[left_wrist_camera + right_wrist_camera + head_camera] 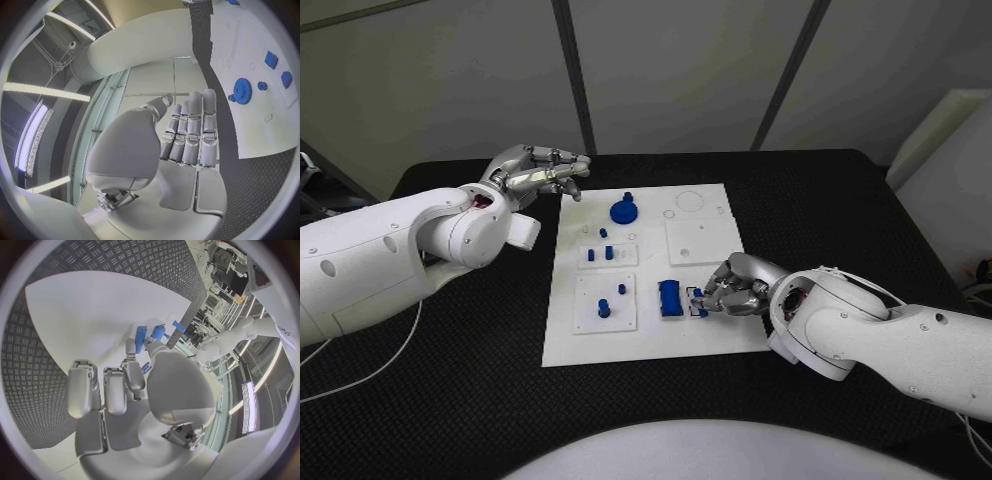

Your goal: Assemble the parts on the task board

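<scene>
Right robot hand [733, 287] touches blue part [671, 298] on task board [574, 340].

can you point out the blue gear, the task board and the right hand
blue gear [626, 211], head view, on the toothed disc's top face
task board [707, 242], head view, on a bare white patch of the plate
right hand [734, 289], head view, on the back of the silver hand

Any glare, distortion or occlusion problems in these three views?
Head view: even light, task board bright but readable; right hand covers parts beside it. Left wrist view: fisheye bends the board edge, bright strip lights glare, left hand blocks the centre. Right wrist view: that hand hides most blue parts.
</scene>
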{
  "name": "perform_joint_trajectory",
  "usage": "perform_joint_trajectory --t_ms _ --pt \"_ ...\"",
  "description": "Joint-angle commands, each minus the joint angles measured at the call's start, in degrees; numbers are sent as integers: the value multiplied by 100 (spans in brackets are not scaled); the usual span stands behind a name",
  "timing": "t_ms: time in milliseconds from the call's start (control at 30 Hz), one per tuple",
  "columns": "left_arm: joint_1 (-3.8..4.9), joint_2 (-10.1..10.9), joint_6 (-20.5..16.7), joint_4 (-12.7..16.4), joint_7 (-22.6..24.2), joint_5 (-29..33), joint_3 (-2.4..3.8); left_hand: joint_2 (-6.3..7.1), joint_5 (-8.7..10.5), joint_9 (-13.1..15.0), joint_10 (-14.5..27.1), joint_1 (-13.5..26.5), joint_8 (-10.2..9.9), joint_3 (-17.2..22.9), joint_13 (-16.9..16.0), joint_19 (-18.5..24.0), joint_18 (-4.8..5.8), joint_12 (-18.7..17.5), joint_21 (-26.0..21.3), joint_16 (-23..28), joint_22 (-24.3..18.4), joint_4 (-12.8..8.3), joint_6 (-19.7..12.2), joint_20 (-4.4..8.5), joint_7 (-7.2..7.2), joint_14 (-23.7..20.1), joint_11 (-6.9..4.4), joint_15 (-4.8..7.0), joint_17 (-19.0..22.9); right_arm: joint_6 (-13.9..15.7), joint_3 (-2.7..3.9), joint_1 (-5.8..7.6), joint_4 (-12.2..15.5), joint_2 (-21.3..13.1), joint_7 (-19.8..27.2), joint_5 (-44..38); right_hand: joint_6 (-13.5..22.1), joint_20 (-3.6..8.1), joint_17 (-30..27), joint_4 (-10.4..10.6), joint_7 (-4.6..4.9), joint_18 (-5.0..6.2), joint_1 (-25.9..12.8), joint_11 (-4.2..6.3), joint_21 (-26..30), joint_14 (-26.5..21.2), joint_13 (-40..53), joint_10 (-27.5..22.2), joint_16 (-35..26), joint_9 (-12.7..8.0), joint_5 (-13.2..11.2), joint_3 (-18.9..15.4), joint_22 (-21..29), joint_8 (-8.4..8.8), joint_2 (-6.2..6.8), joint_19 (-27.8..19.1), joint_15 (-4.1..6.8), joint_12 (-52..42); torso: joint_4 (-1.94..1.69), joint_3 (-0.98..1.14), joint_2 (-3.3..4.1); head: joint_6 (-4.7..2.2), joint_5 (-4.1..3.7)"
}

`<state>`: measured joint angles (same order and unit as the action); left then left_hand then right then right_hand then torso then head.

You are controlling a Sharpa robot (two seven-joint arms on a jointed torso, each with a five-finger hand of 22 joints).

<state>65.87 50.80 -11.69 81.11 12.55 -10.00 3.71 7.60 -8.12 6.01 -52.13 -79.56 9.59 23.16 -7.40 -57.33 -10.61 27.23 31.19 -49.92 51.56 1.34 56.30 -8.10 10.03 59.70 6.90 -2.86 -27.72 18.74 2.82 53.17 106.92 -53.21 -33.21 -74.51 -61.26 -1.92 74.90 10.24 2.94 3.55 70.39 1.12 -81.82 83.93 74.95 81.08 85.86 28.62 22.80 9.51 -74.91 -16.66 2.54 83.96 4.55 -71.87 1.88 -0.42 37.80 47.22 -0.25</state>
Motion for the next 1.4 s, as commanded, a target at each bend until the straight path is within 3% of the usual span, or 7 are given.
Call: perform_joint_trajectory --t_ms 33,567,767,800,1000,1167,1400 --pt "10 1 36 13 31 -10 4 -42 6 -7 31 3 25 -24 6 14 20 39 -11 28 -8 -3 -11 -42 15 -52 9 0 9 -137 3 8 -20 45 -47 -39 -38 37 1001 44 -1 -73 -79 13 -19 494 47 22 32 14 13 -13 -208 -41 11 59 30 -34 6 1 0 1 4" --pt "11 2 40 7 19 -10 4 -42 6 -7 31 3 25 -24 6 14 20 39 -11 28 -8 -3 -11 -42 15 -52 9 0 9 -51 4 9 -111 157 -53 -85 -45 54 1002 119 -11 -72 -197 24 -14 494 46 25 31 67 -61 -104 -204 -75 59 56 42 -26 7 0 4 0 22" --pt "11 0 48 3 14 -10 4 -42 6 -7 31 3 25 -24 6 14 20 39 -11 28 -8 -3 -11 -42 15 -52 9 0 9 -39 4 9 -136 168 -52 -112 -34 46 995 393 12 -69 -609 1 1 492 45 26 24 129 -501 -506 -187 -101 199 46 24 -17 5 2 -1 8 24" --pt "11 -1 48 1 13 -10 4 -42 6 -7 31 3 25 -24 6 14 20 39 -11 28 -8 -3 -11 -42 15 -52 9 0 9 -38 4 9 -136 170 -51 -114 -31 44 992 455 7 -68 -672 5 4 491 47 26 21 144 -707 -600 -185 -107 204 45 25 -17 5 2 -1 8 24" --pt "11 -5 49 -5 11 -10 4 -42 6 -7 31 3 25 -24 6 14 20 39 -11 28 -8 -3 -11 -42 15 -52 9 0 9 16 4 9 -130 162 -37 -184 4 46 992 627 4 -66 -803 5 13 491 53 16 18 220 -1334 -1017 -182 -126 152 41 28 -7 4 3 -2 9 23" --pt "11 -5 50 -4 11 -10 4 -42 6 -7 31 3 25 -24 6 14 20 39 -11 28 -8 -3 -11 -42 15 -52 9 0 9 61 3 8 -78 87 27 -259 10 46 992 611 2 -65 -760 6 16 491 57 18 18 234 -1343 -1066 -180 -131 121 40 28 -11 8 4 0 4 18" --pt "11 -7 49 -9 14 -10 4 -42 6 -7 31 3 25 -24 6 14 20 39 -11 28 -8 -3 -11 -42 15 -52 9 0 9 -93 2 7 33 -137 458 -333 37 51 990 432 5 -63 -312 5 25 490 62 10 14 289 -1262 -1185 -176 -144 68 35 29 -3 6 2 -3 -9 1"
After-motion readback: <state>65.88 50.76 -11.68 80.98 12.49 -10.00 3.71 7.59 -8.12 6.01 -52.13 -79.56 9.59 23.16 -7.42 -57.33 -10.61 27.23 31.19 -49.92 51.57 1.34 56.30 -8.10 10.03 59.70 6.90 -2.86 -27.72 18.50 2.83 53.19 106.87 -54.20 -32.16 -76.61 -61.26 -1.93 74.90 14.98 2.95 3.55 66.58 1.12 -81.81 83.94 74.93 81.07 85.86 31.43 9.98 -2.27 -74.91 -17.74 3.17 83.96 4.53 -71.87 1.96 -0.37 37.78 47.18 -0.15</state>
